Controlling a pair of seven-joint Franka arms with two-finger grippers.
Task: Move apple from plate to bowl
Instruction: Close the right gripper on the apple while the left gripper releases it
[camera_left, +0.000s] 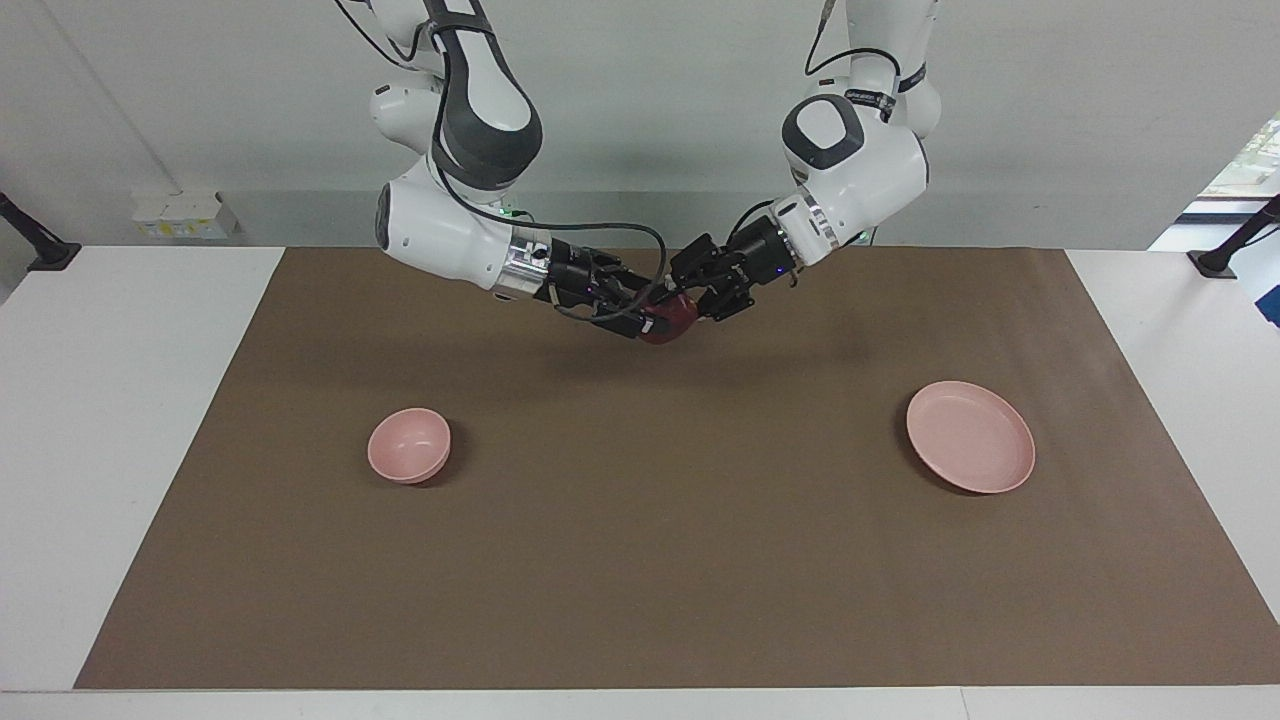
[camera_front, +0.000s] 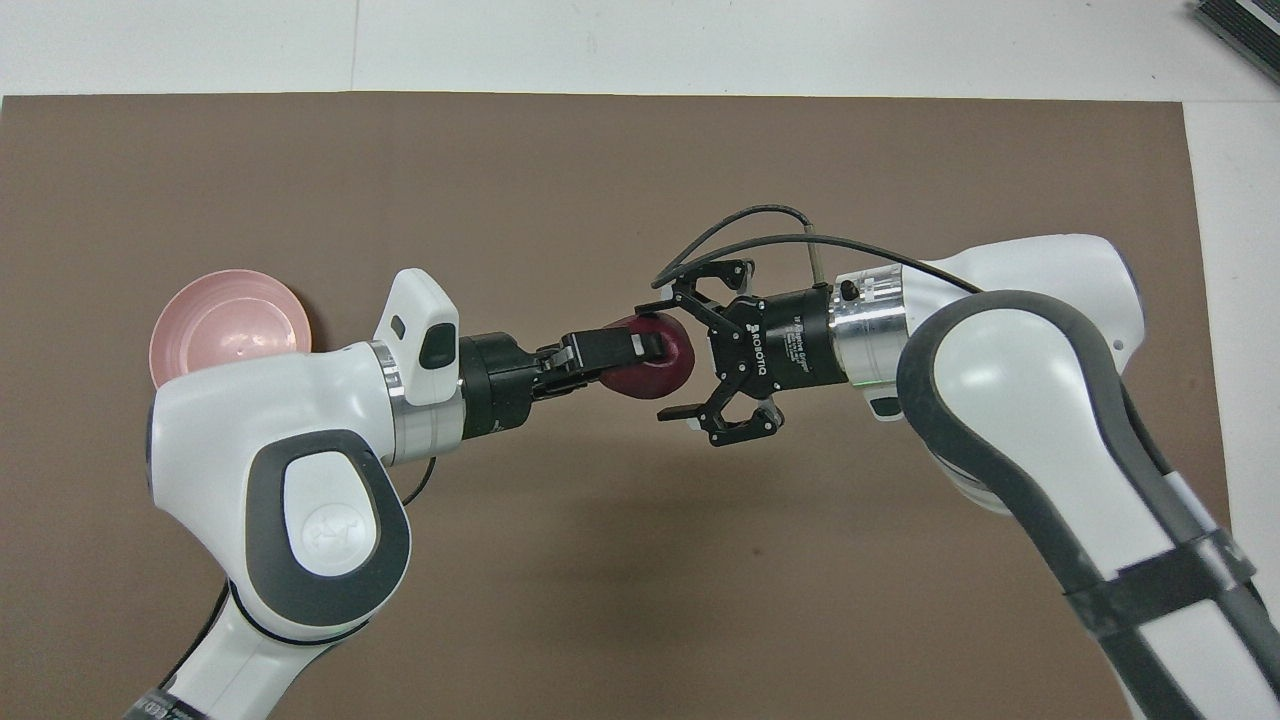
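Both bowl (camera_left: 409, 445) and plate (camera_left: 970, 436) empty

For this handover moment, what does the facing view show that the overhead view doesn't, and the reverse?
Facing view only: the bowl toward the right arm's end, the whole plate, and the apple raised off the mat.
Overhead view only: the right gripper with its fingers spread either side of the apple, one finger clear of it.
Both: the left gripper shut on the apple, with the right gripper meeting it.
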